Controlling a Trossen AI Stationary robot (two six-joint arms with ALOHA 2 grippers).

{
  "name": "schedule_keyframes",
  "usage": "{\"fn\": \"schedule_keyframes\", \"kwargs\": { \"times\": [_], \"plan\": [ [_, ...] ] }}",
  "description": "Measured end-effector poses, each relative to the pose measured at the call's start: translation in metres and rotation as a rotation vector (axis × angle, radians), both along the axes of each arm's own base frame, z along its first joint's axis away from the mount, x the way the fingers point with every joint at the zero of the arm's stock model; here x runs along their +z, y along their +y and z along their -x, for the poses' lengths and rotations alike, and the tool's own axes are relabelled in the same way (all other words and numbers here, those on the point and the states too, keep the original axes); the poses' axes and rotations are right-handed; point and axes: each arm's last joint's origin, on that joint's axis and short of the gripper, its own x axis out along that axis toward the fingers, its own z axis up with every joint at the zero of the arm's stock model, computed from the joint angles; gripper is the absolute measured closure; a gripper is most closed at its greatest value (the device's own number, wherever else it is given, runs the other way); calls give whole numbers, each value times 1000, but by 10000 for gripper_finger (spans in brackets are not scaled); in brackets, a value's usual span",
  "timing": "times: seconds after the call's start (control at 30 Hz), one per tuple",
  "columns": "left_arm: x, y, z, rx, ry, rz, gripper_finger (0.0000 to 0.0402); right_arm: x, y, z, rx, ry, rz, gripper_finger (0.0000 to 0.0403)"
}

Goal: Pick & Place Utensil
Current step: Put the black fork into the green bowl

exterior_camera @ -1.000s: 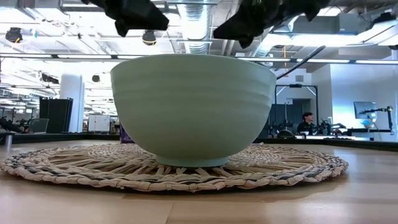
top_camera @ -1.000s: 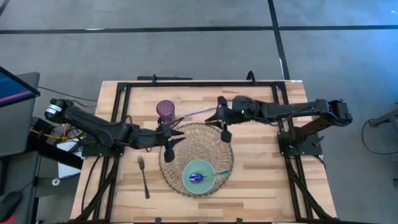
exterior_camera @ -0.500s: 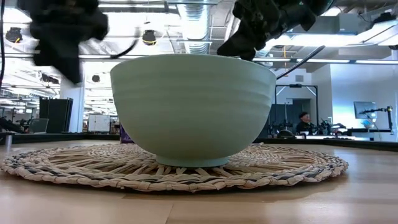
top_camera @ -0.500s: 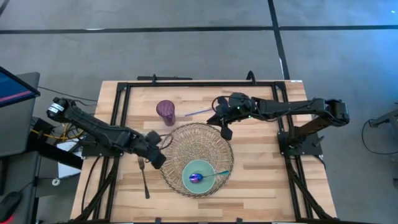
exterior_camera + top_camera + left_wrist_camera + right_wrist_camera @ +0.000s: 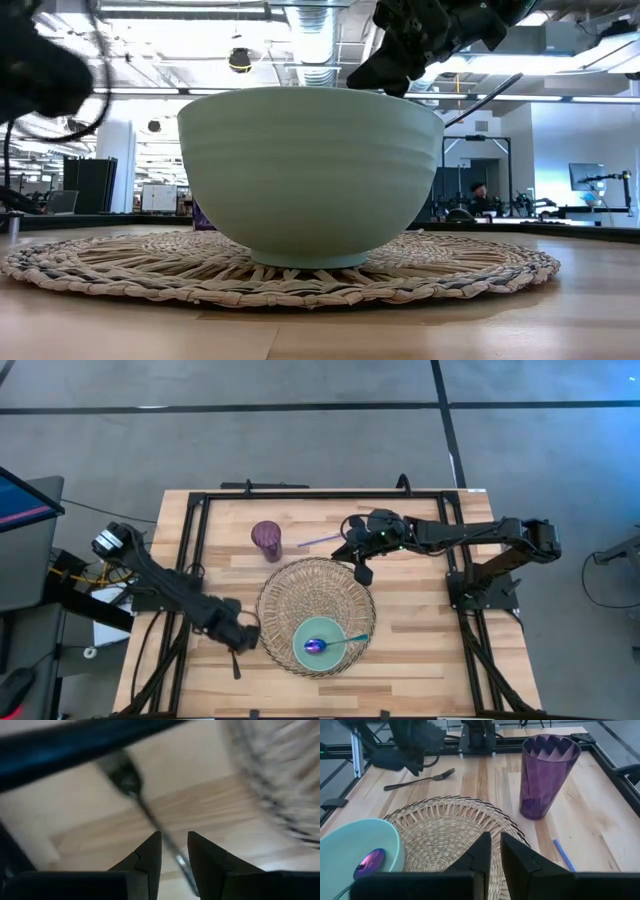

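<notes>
A dark metal fork (image 5: 235,666) lies flat on the wood, left of the woven mat (image 5: 315,585). My left gripper (image 5: 243,639) hangs over the fork's handle, narrowly open. In the left wrist view its fingertips (image 5: 174,845) stand on either side of the handle, with the fork's head (image 5: 125,772) beyond them. The right wrist view shows the fork (image 5: 420,780) under that gripper. My right gripper (image 5: 362,572) waits, shut, over the mat's far right rim. A pale green bowl (image 5: 335,656) on the mat holds a spoon (image 5: 340,641).
A purple cup (image 5: 266,538) stands upright beyond the mat, with a thin blue stick (image 5: 320,540) lying on the wood beside it. A black frame (image 5: 195,540) borders the table. Bare wood lies right of the mat.
My left gripper has swung from the mat's far edge near the purple cup toward the table's near left, ending over the fork. The fork, bowl and cup have stayed in place.
</notes>
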Motion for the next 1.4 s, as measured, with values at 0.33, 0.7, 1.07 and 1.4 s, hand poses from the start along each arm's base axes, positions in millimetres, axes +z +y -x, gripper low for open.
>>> {"fn": "schedule_keyframes", "kwargs": {
  "times": [0.33,0.7,1.07,1.4],
  "plan": [
    [-31,-29,5,90,118,-75,307,3,-5,-1,-15,-38,6,367],
    [-10,-26,3,123,-30,12,307,7,-14,-1,-44,-78,15,367],
    [-24,-33,-6,152,-59,-21,307,4,-10,-1,-34,-46,7,367],
    [-32,-39,-12,129,-62,-25,312,6,-7,-2,-24,-64,3,367]
  ]
}}
